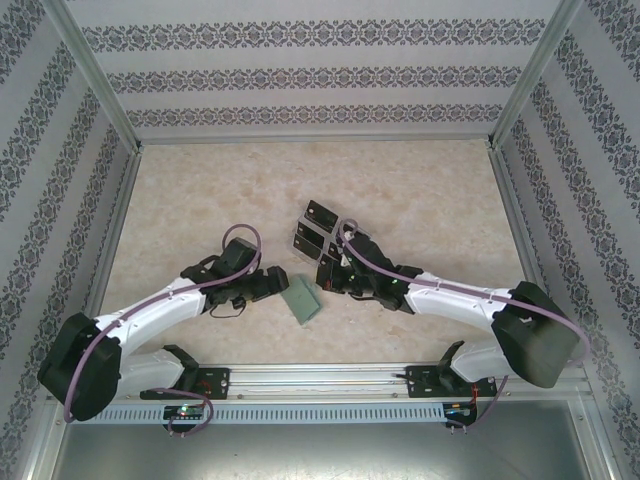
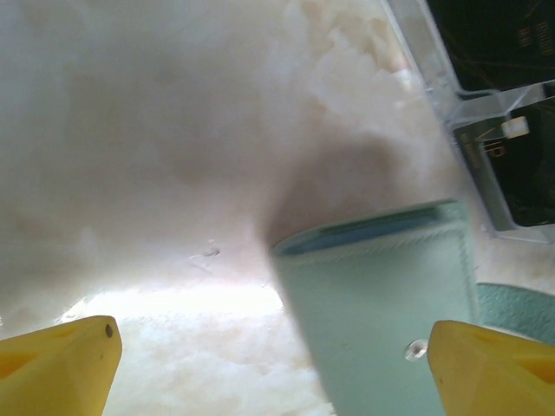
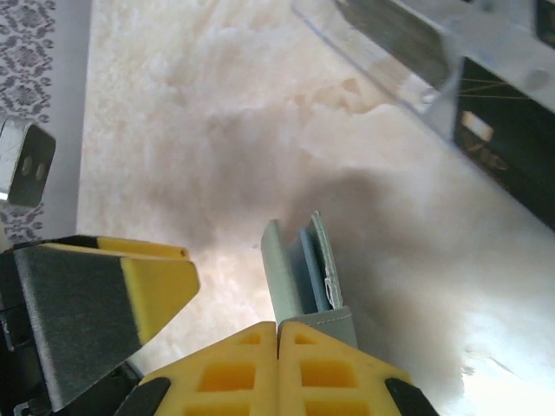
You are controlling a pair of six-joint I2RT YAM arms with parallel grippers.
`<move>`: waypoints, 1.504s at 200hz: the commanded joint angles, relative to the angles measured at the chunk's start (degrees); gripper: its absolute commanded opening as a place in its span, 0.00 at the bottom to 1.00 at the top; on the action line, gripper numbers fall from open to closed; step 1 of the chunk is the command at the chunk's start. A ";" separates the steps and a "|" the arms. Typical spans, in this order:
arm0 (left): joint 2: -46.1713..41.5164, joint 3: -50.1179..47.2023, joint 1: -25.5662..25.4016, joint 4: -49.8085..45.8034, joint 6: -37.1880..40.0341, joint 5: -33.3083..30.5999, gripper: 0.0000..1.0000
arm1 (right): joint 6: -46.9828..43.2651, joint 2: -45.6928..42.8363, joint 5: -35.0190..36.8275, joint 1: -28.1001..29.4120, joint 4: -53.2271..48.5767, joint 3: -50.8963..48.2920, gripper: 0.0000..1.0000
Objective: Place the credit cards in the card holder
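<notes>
The grey-green card holder [image 1: 302, 297] is tilted up off the table between my two grippers. My right gripper [image 3: 277, 328] is shut, and the holder's near edge [image 3: 323, 319] sits pinched at its fingertips, the covers splayed apart above them. In the left wrist view the card holder [image 2: 381, 312] shows its face with a small snap. My left gripper [image 2: 270, 334] is open around it: the right finger is close to the holder, the left finger far off it. Black credit cards [image 1: 318, 228] lie in a clear tray just behind; a card [image 2: 520, 165] shows through the plastic.
The clear plastic tray [image 3: 408, 61] stands close behind the holder and both grippers. Patterned walls enclose the table on three sides. Bare marble-look tabletop [image 1: 200, 200] spreads to the left and at the back.
</notes>
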 commanded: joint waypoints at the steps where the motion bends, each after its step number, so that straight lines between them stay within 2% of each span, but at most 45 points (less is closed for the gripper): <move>1: -0.47 -2.85 -0.59 -1.94 -1.77 0.10 0.91 | 1.47 -1.64 2.43 -0.77 1.04 -2.34 0.00; 42: 1.02 -2.83 -0.61 0.21 -2.16 0.63 0.91 | 2.15 -2.74 1.01 -0.89 2.33 -3.97 0.00; 94: 1.84 1.96 0.08 -1.48 -1.00 -0.94 0.96 | 2.41 -3.24 1.52 2.19 1.65 0.78 0.00; 116: 2.63 2.78 2.53 -1.01 -0.32 0.24 0.96 | 2.99 -2.18 3.62 4.34 2.04 3.08 0.00; 173: 5.30 6.48 13.79 0.08 4.20 2.78 0.97 | 9.14 4.56 13.39 9.16 9.79 6.22 0.00; 202: 5.78 8.59 15.75 -1.44 6.37 3.59 0.97 | 13.49 5.76 18.80 10.66 11.99 4.22 0.00; 249: 4.98 7.46 15.66 -3.00 7.31 6.20 0.97 | 20.35 -3.55 30.81 11.86 8.82 -6.26 0.00; 301: 3.50 7.54 12.75 -6.03 7.90 7.76 0.97 | 22.52 -14.63 34.22 12.12 -1.18 -14.42 0.00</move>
